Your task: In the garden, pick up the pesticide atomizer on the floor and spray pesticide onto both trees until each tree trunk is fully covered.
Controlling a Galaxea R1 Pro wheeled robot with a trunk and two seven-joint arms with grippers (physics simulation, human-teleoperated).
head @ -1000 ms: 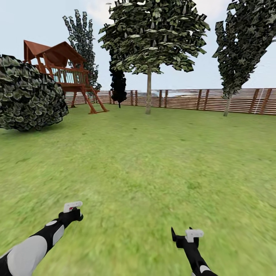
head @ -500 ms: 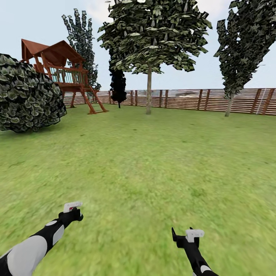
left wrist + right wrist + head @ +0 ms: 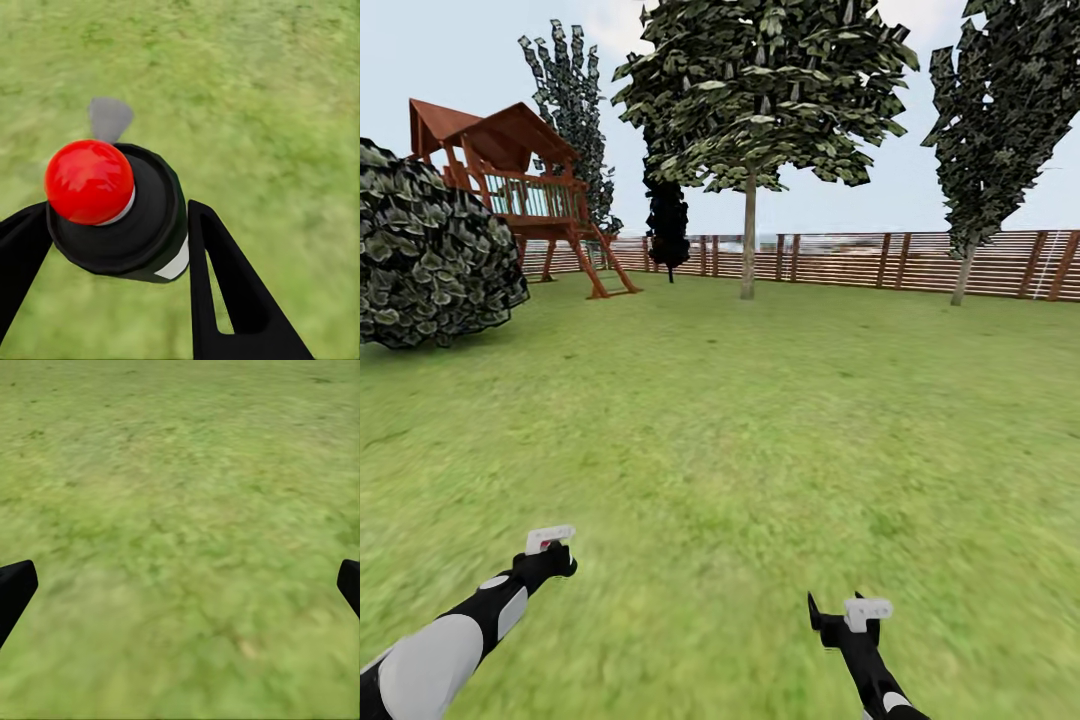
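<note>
Pesticide atomizer (image 3: 124, 214): small dark bottle seen end-on in the left wrist view, round black shoulder, glossy red ball cap, thin white collar under the cap, a white label patch at its lower edge. It sits between the two black fingers (image 3: 225, 292) of the left gripper (image 3: 112, 247), which pinch its body from both sides. In the head view the left gripper (image 3: 550, 550) shows at the near left, at the end of a white-and-black forearm, with a trace of red under its white bracket.

Right gripper (image 3: 180, 585): black fingertips at opposite edges of the right wrist view, spread wide, bare grass between them. In the head view the right gripper (image 3: 845, 620) is at the near right, low over the grass.

Lawn (image 3: 760, 420): wide, flat, mottled green turf with a blurred texture.

Fence (image 3: 840, 258): brown horizontal wooden slats with upright posts, running along the far edge.

Tree, far centre: straight, pale grey-brown, branchless trunk (image 3: 748, 245) under a broad canopy (image 3: 760, 90) of blocky green leaves.

Tree, far right (image 3: 1000, 110): similar blocky foliage, thin pale trunk just before the fence.

Bush (image 3: 435, 255): large, rounded, dark leafy mass at the left.

Play tower (image 3: 520, 190): red-brown timber frame, pitched roofs, railed deck, sloping ladder; far left.

Column trees (image 3: 575, 110): dark, narrow, behind the tower.
</note>
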